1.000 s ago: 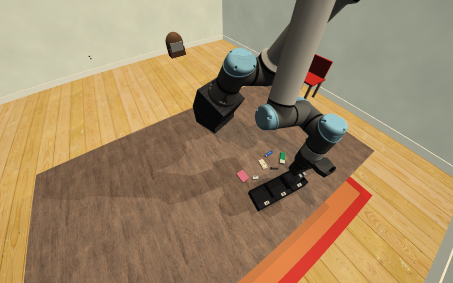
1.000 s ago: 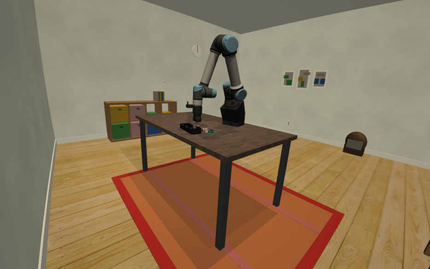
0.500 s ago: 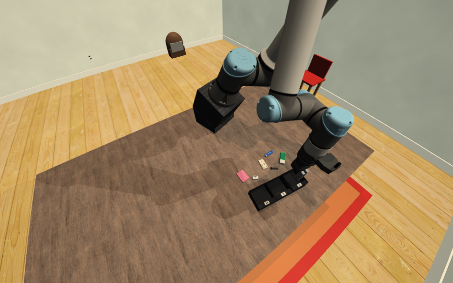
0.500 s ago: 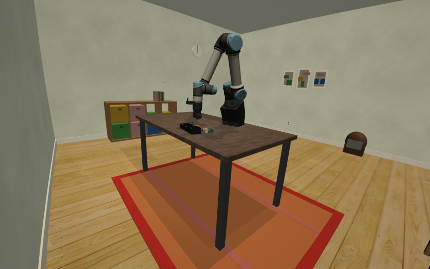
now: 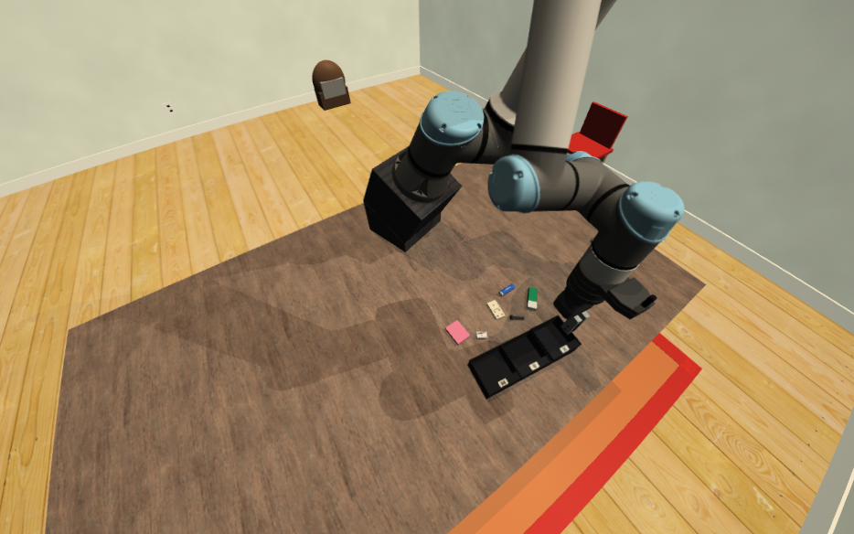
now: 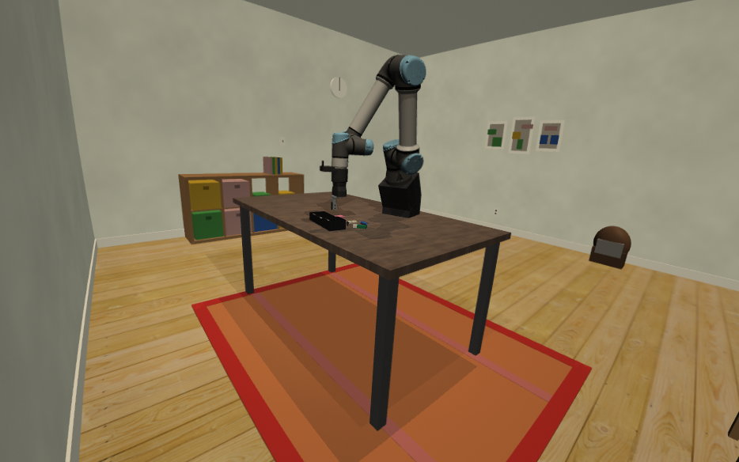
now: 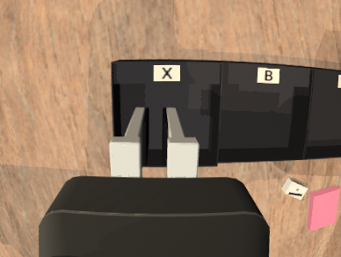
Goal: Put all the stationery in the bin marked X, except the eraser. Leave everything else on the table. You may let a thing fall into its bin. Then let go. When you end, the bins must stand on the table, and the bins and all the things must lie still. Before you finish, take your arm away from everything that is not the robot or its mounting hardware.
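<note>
A black row of bins (image 5: 522, 364) lies on the table; it also shows in the wrist view (image 7: 234, 113) and small in the exterior view (image 6: 327, 220). Its end compartment carries the X label (image 7: 167, 72), and the one beside it carries the B label (image 7: 267, 75). My gripper (image 7: 155, 125) hangs just above the X compartment (image 5: 557, 343), fingers pointing down into it. The fingers stand close together with a narrow dark gap, and I see nothing between them. A pink sticky pad (image 5: 457, 331) and a green and white eraser (image 5: 532, 297) lie on the table behind the bins.
A small blue thing (image 5: 507, 289), a domino (image 5: 496, 309), a black bolt (image 5: 516, 317) and a small white piece (image 5: 481, 335) lie behind the bins. The arm's base (image 5: 402, 208) stands at the back. The table edge is close to the bins' front.
</note>
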Robot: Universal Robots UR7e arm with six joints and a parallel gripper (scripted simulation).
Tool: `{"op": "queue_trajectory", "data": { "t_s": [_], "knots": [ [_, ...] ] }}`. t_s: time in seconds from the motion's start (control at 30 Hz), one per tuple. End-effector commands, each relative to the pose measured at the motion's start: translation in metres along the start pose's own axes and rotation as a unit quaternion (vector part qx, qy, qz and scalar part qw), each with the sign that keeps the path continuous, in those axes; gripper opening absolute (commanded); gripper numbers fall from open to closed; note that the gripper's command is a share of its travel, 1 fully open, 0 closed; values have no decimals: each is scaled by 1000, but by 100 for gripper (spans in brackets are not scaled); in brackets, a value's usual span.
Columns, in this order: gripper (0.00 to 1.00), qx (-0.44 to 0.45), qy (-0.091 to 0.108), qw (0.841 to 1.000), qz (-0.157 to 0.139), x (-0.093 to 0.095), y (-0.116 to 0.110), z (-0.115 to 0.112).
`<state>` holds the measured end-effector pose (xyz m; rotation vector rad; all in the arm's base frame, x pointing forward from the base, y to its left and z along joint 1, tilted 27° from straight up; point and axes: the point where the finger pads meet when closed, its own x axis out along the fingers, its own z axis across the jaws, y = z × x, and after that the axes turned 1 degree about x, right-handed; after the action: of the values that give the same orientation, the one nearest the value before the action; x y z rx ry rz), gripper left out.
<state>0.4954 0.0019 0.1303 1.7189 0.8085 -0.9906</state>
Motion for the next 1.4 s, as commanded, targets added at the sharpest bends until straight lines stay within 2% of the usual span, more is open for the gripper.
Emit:
{"op": "queue_trajectory", "data": {
  "t_s": [0.0, 0.27, 0.77, 0.8, 0.9, 0.97, 1.37],
  "knots": [
    [31, -1, 0, 1000, 1, -43, 1, 0],
    [31, -1, 0, 1000, 1, -107, 1, 0],
    [31, -1, 0, 1000, 1, -111, 1, 0],
    [62, -26, 0, 1000, 1, -106, -3, 6],
    [62, -51, 0, 999, 1, -101, -6, 12],
    [62, -101, 0, 995, 1, -91, -13, 23],
    [62, -250, -10, 968, -6, -33, -55, 93]
  ]
}}
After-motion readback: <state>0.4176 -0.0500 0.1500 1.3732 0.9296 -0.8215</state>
